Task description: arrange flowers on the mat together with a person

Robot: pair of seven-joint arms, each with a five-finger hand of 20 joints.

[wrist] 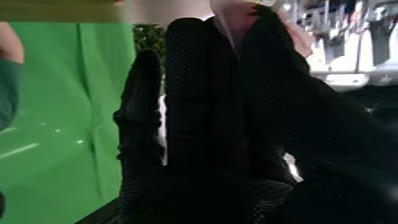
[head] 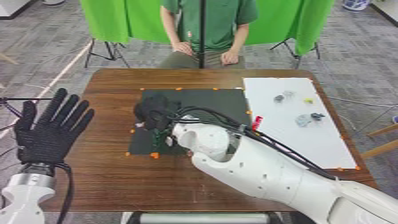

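Above the black mat [head: 226, 102], the right hand [head: 158, 113] pinches a pinkish flower [wrist: 233, 19], apparently to place it near the greenery [head: 160, 138]. The left hand [head: 51, 131], fingers straight and holding nothing, hangs beside the mat, likely leaving working room. Spare blooms [head: 304, 120] lie on the white sheet [head: 306, 145], presumably for easy picking.

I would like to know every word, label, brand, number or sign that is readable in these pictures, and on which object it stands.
No text can be read in either view.
Small red item at the edge of the white sheet: any print would be too small to read.
Room background in the right wrist view: too blurred to make out any sign.
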